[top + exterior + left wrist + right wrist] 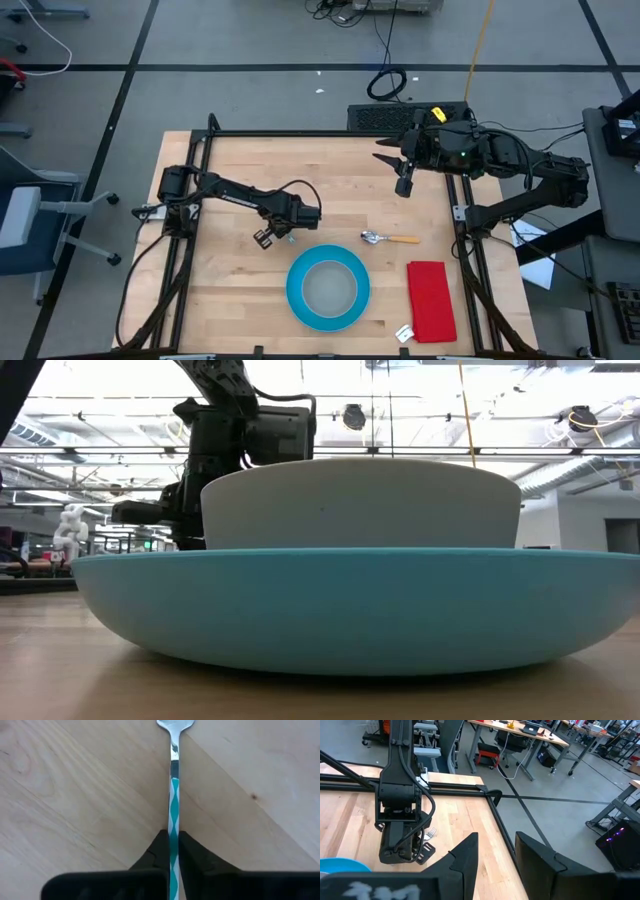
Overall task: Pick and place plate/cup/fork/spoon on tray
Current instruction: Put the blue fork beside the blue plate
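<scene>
cup [329, 288] in plate [296, 300] — spoon [390, 238] behind | cloth [431, 300] right

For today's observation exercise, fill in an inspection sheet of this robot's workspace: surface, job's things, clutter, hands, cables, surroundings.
Surface: wooden table inside a black frame.
Job's things: grey cup sits in the blue plate; spoon lies on the wood beside the plate; fork is gripped by its striped handle. No tray seen.
Clutter: red cloth near the table's right edge, with a small white item beside it.
Hands: left hand shut on the fork, down at the wood; right hand open, raised over the far right corner.
Cables: black cables on the floor beyond the table.
Surroundings: desks and chairs in the room behind.
</scene>
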### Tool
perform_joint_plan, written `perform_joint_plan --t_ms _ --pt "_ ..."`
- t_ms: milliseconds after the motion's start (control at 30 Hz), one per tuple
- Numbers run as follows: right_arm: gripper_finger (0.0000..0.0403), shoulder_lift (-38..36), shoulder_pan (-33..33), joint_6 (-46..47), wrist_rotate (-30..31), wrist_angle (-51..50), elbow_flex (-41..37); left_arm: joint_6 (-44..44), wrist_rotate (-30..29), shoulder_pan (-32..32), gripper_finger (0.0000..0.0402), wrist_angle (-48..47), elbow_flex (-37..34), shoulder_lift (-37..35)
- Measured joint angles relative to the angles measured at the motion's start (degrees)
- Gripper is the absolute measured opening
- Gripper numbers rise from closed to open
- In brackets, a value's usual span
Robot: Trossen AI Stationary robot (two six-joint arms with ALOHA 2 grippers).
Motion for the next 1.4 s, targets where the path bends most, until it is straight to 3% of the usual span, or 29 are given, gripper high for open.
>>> perform_joint_plan --t_ms 167,400,600,800,1400 --pt "0.012 0.0 0.0 0.0 0.02 -0.05 0.0 0.79 0.22 0.01 0.0029 -0.07 -0.02 0.02" --pt "0.012 0.0 0.0 0.4 0.01 -0.24 0.0 1.93 0.24 0.02 0.0006 -0.22 -0.02 0.0" --pt "0.012 0.0 0.0 0.94 0.0 -0.22 0.0 3.09 0.37 0.02 0.0022 -0.33 -0.11 -0.48" --pt "0.012 0.0 0.0 0.9 0.0 -0.24 0.0 3.33 -0.75 -0.39 0.0006 -2.01 -0.37 -2.01" --pt "0.012 0.0 0.0 1.01 0.0 -0.29 0.0 5.18 0.66 -0.65 0.0016 -4.7 -0.2 -4.17"
